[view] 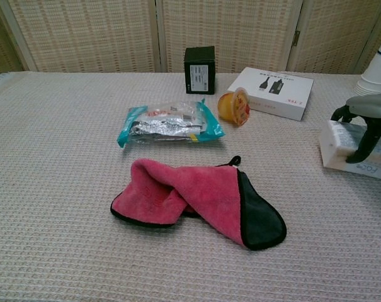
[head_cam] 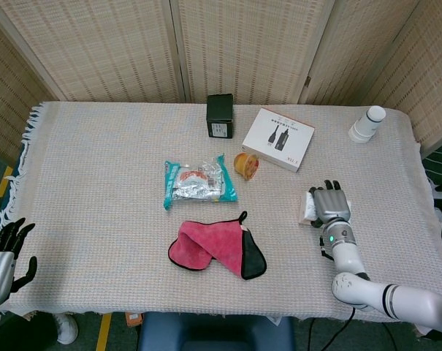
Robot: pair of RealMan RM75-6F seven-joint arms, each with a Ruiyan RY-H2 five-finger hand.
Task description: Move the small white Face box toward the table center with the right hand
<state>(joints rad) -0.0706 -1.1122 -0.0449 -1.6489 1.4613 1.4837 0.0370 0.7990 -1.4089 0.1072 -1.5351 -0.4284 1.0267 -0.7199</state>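
The small white Face box (head_cam: 307, 208) (view: 342, 150) lies near the table's right edge. My right hand (head_cam: 331, 204) (view: 368, 118) is spread palm-down over the top of it and hides most of it in the head view. Its dark fingers (view: 361, 146) arch down over the box's front face, and no closed grip shows. My left hand (head_cam: 4, 252) hangs off the table's near left corner with its fingers apart, holding nothing.
A pink and black cloth (head_cam: 217, 248) lies at the front centre. Behind it are a teal snack packet (head_cam: 199, 182) and an orange jelly cup (head_cam: 245, 164). A flat white box (head_cam: 283, 138), a black box (head_cam: 220, 115) and stacked white cups (head_cam: 367, 124) stand further back.
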